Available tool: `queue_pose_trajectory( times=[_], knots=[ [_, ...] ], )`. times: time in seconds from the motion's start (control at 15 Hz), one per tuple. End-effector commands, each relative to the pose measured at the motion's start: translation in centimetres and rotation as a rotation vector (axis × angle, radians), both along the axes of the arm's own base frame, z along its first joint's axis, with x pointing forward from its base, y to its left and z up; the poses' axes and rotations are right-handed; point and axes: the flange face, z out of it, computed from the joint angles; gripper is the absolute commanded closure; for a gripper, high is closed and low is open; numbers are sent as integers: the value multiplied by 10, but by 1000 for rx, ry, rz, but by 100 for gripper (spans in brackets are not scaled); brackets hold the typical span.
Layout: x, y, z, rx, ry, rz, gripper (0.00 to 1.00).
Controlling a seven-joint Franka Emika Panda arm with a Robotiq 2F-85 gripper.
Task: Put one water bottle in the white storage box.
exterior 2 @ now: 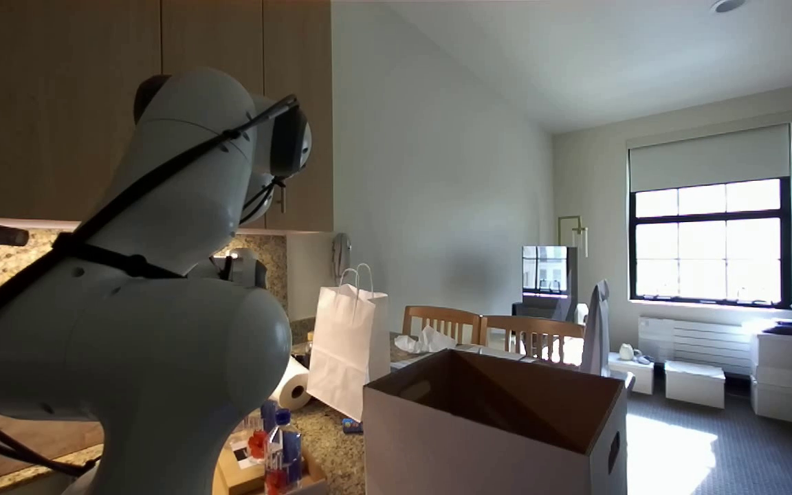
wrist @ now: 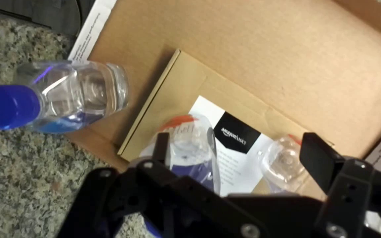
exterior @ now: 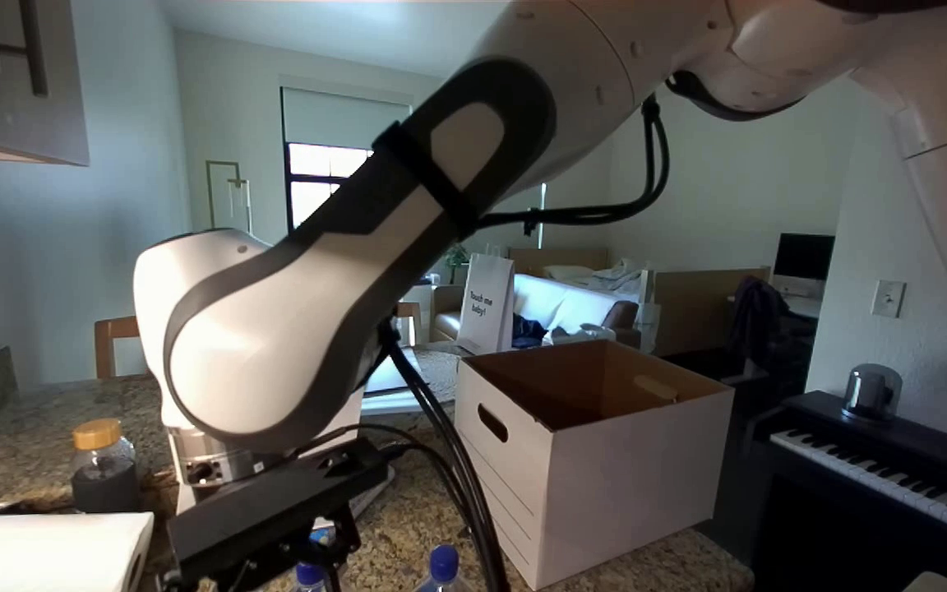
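The white storage box (exterior: 638,477) stands open on the counter in an exterior view, brown inside; it also shows in an exterior view (exterior 2: 478,447). My gripper (wrist: 234,145) is open in the wrist view. Between its fingers are a clear bottle (wrist: 193,152) beside the left finger, partly behind it, and a second clear bottle (wrist: 283,165) near the right finger. I cannot tell whether a finger touches either. A third bottle (wrist: 74,92) with a blue cap stands left of the gripper. In an exterior view, bottles (exterior 2: 282,454) show right of the arm. The gripper is hidden there.
A shallow cardboard tray (wrist: 260,43) holds a flat amazonbasics carton (wrist: 190,86) under the bottles. A white paper bag (exterior 2: 348,350) and a paper towel roll (exterior 2: 296,390) stand behind the tray. A jar with an orange lid (exterior: 103,473) stands left of the arm.
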Motion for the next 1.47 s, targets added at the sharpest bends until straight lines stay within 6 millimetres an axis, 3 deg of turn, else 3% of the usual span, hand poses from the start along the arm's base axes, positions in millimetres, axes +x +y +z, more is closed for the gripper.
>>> queue_pose_trajectory(
  times=[0.0,0.27,0.47,0.53,0.73,1.07,1.4],
  knots=[
    [30,-4,20,24,-27,-20,0],
    [57,-18,12,12,-39,-68,0],
    [61,-26,4,0,-6,-81,0],
    [60,-27,0,-7,6,-81,20],
    [56,-27,-2,-5,22,-73,42],
    [53,-23,6,-2,6,-66,72],
    [50,-20,18,7,-1,-62,90]
  ],
)
